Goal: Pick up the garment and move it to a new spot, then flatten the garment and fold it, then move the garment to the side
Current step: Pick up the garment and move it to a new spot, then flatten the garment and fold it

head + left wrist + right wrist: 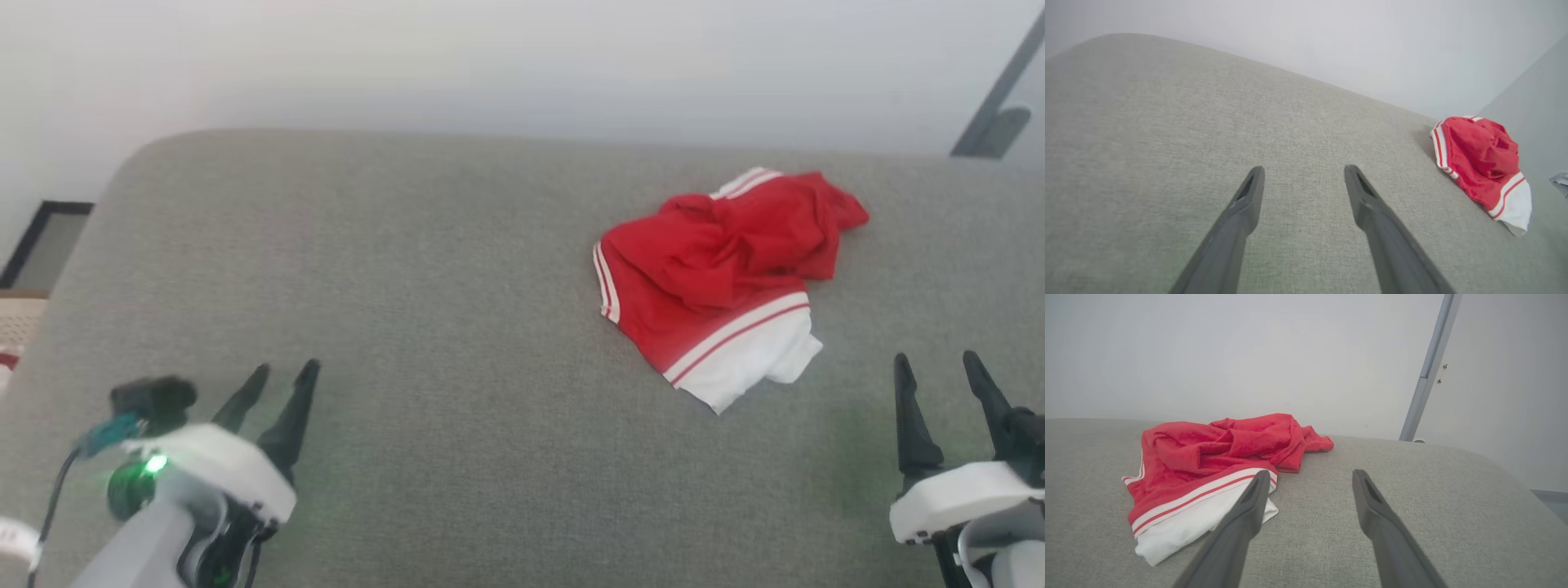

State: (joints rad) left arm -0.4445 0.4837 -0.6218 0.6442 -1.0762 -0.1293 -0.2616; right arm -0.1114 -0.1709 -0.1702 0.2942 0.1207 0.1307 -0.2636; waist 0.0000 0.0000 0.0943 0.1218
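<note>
The left gripper (287, 366) is held at the lower left, the right gripper (936, 356) at the lower right; the fingers (290, 416) of both are spread wide apart.

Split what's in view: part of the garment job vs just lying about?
Job:
garment, crumpled on the grey cushion
left hand and right hand, both open and empty

Lying about:
dark frame at far left
grey post at the right

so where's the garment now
In the head view the garment lies crumpled on the grey cushion, right of centre, nearer the right gripper than the left gripper.
</note>
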